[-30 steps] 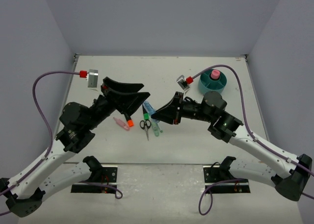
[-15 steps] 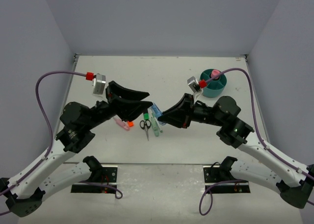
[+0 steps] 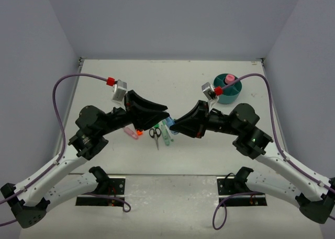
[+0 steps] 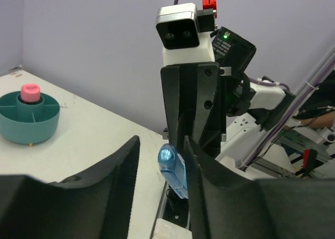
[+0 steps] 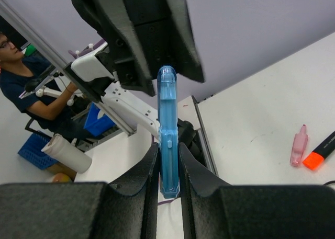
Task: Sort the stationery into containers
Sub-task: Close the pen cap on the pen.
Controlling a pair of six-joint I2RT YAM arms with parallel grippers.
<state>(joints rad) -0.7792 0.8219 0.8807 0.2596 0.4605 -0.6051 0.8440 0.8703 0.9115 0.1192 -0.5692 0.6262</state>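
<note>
The left end effector (image 4: 162, 150) has its two black fingers (image 4: 104, 171) apart. A small blue piece (image 4: 174, 173) pokes up between them, right by one finger, with a gap to the other. Behind it is the black right arm (image 4: 196, 103) with a white camera (image 4: 178, 32) on top. Off on the white worktop (image 4: 89, 139) sits a round teal organizer (image 4: 31, 126), a pink-capped bottle (image 4: 30, 92) in its middle.

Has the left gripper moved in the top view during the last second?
Yes. The left gripper has moved to the right and a little toward the near table edge, so its tips are now close to the blue piece in the right gripper.
</note>
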